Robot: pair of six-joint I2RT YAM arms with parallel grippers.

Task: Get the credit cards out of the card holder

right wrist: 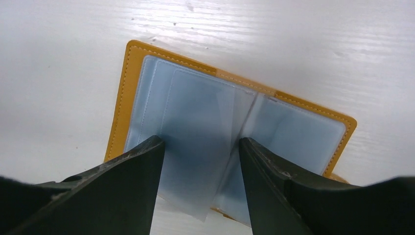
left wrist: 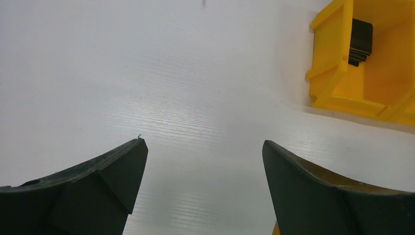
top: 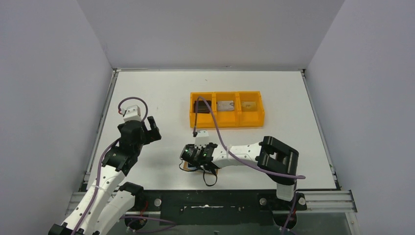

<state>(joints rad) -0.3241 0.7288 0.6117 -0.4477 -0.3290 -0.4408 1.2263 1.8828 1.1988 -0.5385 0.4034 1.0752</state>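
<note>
Card holder [right wrist: 195, 122]: spread open flat on the bench [left wrist: 147, 73], clear sleeves up. Right pincer [right wrist: 200, 142]: fingers apart, straddling one loose sleeve, nothing clamped. Left pincer [left wrist: 204, 142]: wide apart, hovering over bench beside orange tray [top: 227, 122]. Credit cards [top: 225, 106]: a black stack in the left tray compartment, one in each other.

Two end effectors [left wrist: 203, 152] [right wrist: 200, 147], one card holder [right wrist: 195, 107], one tray [top: 227, 121].

Orange three-compartment plastic tray [top: 227, 121] beyond the right claw [top: 193, 157], well apart from it, its near corner ahead and right of the left claw [left wrist: 204, 147], white table [top: 161, 93] beneath both, grey walls [top: 49, 73] around, metal rail [top: 323, 199] behind them.
</note>
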